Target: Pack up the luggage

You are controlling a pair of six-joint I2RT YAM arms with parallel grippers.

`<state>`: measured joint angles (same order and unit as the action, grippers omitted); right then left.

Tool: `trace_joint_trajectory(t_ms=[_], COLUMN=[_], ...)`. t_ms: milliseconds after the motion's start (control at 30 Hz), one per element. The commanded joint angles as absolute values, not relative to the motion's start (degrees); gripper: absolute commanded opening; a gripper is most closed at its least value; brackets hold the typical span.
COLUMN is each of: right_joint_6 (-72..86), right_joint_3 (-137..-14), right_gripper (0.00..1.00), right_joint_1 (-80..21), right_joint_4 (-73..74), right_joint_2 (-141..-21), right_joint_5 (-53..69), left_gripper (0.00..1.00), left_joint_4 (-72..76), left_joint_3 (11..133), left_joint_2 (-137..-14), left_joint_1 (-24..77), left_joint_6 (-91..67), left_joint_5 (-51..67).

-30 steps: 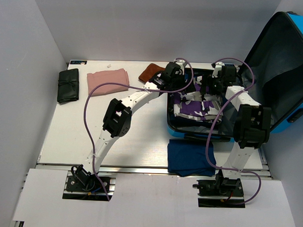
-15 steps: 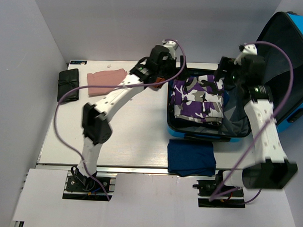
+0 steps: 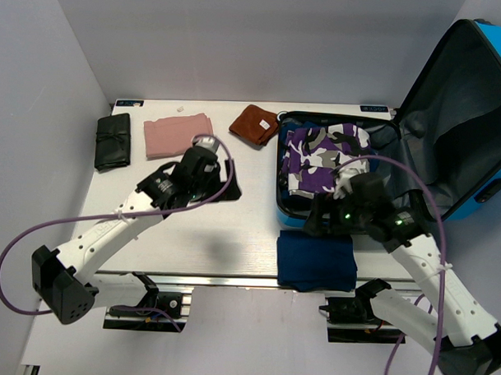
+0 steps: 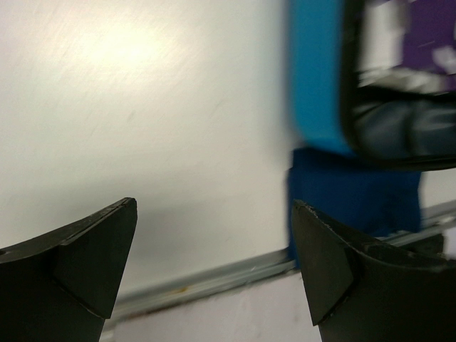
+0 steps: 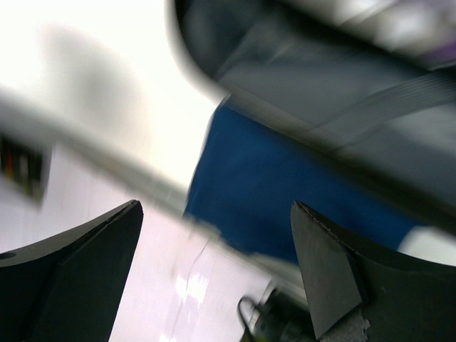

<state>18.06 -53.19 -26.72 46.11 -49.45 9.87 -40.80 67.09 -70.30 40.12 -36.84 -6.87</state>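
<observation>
**Open luggage, four loose items, two grippers**

We see one luggage (image 3: 459,112) open at the right side of the table (image 3: 199,235), its lid propped up, holding one purple camouflage garment (image 3: 325,161). On the table lie one black roll (image 3: 113,141), one pink cloth (image 3: 178,134), one brown pouch (image 3: 253,123) and one navy cloth (image 3: 315,260). Two labels (image 3: 131,103) at the far edge are too small to read. The left gripper (image 4: 212,214) and right gripper (image 5: 214,210) have their fingers spread, and nothing is between them.
</observation>
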Motion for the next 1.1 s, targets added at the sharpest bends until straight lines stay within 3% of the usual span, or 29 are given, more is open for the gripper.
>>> trace_joint_trajectory(t_ms=[0,167,333,600,833,1067], right_joint_6=[21.08,24.60,29.69,30.33,22.94,17.14], right_joint_3=[-50.10,-48.51,-44.66,-37.45,-43.57,-58.24], right_gripper=[0.89,0.89,0.89,0.89,0.89,0.89], right_joint_1=[-37.04,-57.17,-61.52,-62.75,-63.89,-67.40], right_joint_4=[46.23,44.83,45.01,20.72,4.51,2.11], right_joint_2=[-51.14,-58.78,-62.74,-70.74,-85.75,-101.85], right_joint_5=[13.37,7.74,-3.24,-9.23,-0.63,9.48], left_gripper=[0.98,0.98,0.98,0.98,0.98,0.98], left_joint_4=[-49.64,-50.89,-52.64,-55.54,-60.64,-67.31], left_joint_3=[62.59,57.84,55.46,54.49,54.84,54.58], left_joint_2=[-65.49,-59.26,-55.55,-52.56,-49.49,-43.34], left_joint_1=[40.17,40.17,40.17,40.17,39.64,39.64], left_joint_6=[-42.70,-46.58,-48.69,-50.19,-50.80,-54.84], left_joint_5=[-12.65,-11.87,-13.44,-13.98,-15.29,-20.38])
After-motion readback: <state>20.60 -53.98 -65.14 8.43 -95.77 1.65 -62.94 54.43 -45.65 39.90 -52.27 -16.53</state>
